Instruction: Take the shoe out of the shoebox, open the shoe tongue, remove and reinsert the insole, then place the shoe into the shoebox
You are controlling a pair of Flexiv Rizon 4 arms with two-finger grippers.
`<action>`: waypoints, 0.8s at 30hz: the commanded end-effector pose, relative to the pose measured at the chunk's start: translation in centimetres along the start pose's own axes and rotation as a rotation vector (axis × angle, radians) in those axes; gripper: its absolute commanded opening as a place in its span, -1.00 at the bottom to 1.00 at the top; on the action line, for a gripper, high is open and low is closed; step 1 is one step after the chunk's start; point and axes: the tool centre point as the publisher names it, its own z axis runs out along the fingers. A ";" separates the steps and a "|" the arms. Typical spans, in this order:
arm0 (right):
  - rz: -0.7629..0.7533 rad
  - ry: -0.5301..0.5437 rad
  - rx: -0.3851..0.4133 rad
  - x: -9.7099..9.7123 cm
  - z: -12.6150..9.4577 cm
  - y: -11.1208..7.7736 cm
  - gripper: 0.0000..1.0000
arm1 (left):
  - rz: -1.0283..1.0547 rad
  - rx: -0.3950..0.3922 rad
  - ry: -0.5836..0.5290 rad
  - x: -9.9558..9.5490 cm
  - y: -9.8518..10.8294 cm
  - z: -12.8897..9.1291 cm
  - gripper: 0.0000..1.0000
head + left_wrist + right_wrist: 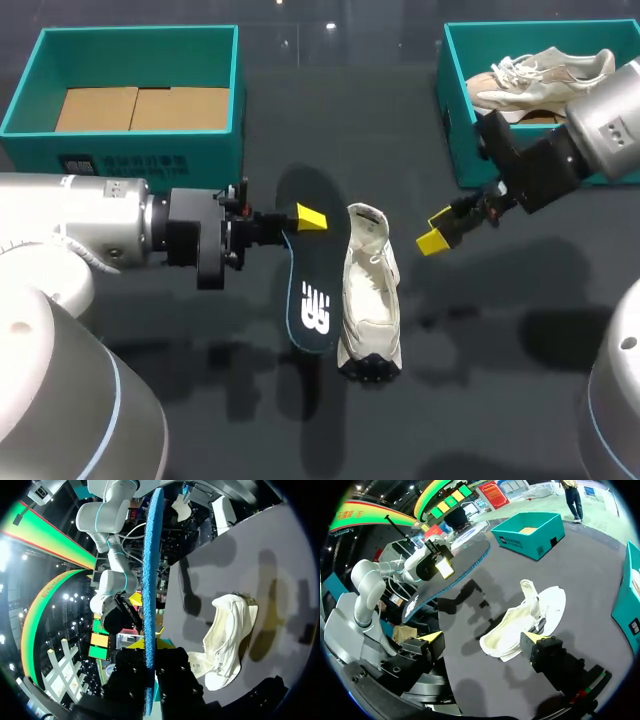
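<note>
My left gripper (300,218) is shut on a black insole (312,290), holding it roughly flat above the table beside the shoe. In the left wrist view the insole (151,575) runs edge-on, blue-rimmed, out from between the fingers of that gripper (150,667). The white shoe (372,300) lies on the dark table just right of the insole, toe toward the back. My right gripper (436,232) hangs open above the table, right of the shoe's toe. In the right wrist view the shoe (520,622) lies ahead of the right gripper (482,647), with the insole (450,577) beyond it.
A teal shoebox (455,110) at the back right holds a second pale shoe (540,75). Another teal box (130,150) at the back left holds cardboard. The near wall of the right box (627,600) stands close beside my right gripper.
</note>
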 end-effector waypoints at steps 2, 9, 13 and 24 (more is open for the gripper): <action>0.000 -0.033 0.020 0.8 -0.8 -0.1 1.00 | -0.001 -0.016 0.008 -0.2 -2.0 -1.7 -1.00; 0.000 -0.033 0.020 0.8 -0.8 -0.1 1.00 | -0.001 -0.016 0.008 -0.2 -2.0 -1.7 -1.00; -0.134 -0.115 0.104 1.4 -0.1 -1.0 1.00 | -0.074 0.059 0.015 -0.2 -3.6 -0.5 -1.00; -0.288 -0.222 0.171 0.4 1.8 -4.6 1.00 | -0.276 0.203 0.025 0.9 -5.6 0.3 -1.00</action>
